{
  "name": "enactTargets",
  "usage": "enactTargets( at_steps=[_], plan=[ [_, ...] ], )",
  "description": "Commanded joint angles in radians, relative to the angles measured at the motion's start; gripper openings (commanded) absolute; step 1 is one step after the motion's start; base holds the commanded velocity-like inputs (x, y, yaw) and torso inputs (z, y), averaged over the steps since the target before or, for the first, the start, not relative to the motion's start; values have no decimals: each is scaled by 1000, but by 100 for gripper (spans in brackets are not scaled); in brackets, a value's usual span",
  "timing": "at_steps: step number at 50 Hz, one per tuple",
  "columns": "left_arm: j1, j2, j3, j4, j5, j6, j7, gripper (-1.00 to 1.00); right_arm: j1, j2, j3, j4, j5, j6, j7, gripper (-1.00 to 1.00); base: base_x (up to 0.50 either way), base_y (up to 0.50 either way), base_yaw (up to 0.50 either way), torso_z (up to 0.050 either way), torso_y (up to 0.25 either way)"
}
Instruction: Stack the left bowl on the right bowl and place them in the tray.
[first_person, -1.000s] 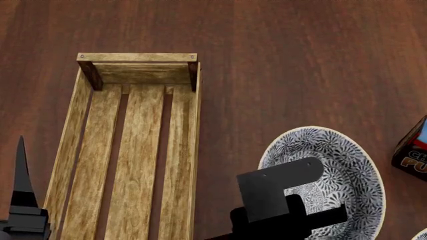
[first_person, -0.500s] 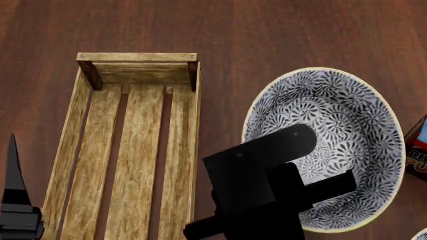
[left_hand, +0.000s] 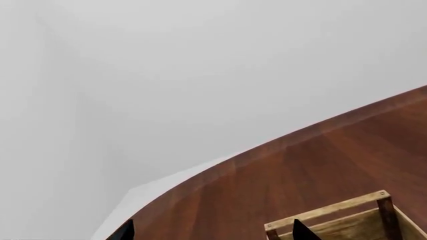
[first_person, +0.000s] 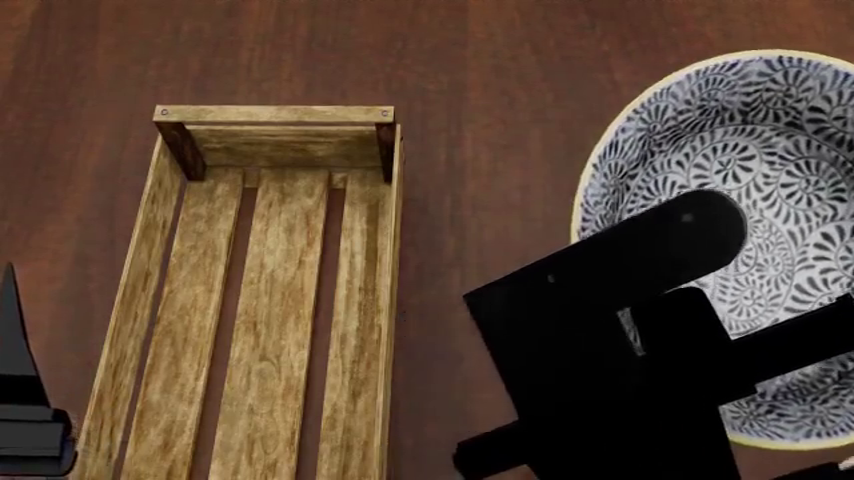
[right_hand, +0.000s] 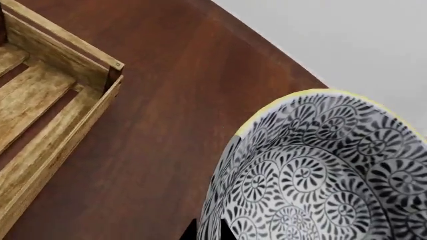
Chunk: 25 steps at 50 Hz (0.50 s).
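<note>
A blue-and-white patterned bowl (first_person: 747, 130) with a pale yellow rim hangs high above the dark wood table, filling the right of the head view. My right gripper (right_hand: 208, 234) is shut on its rim, one finger inside the bowl (right_hand: 320, 165) and one outside. The right arm's black body (first_person: 627, 350) covers the bowl's near side. The light-wood slatted tray (first_person: 274, 300) lies to the left with nothing in it; its corner shows in both wrist views (right_hand: 40, 115) (left_hand: 347, 210). My left gripper (left_hand: 213, 235) is open by the tray's near left side, holding nothing. No second bowl shows clearly.
The dark wooden table (first_person: 534, 60) stretches around the tray. In the left wrist view its curved far edge (left_hand: 267, 150) meets a plain pale wall. A small pale sliver (first_person: 845, 463) sits at the head view's bottom right corner.
The right arm has lifted the bowl well off the table, so it looms much larger and further right. The left gripper has edged slightly further left in view.
</note>
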Motion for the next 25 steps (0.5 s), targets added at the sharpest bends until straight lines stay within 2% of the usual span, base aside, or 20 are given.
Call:
enactTargets(
  at_steps=[1, 25],
  plan=[
    [0, 0, -11, 4, -8, -3, -2, 100, 117, 153, -136, -10, 80, -102, 18, -100, 0, 0, 0, 0, 0],
    [5, 2, -24, 10, -25, -10, -7, 100, 65, 363, -123, -34, 74, -126, -61, -100, 0, 0, 0, 0, 0]
  ],
)
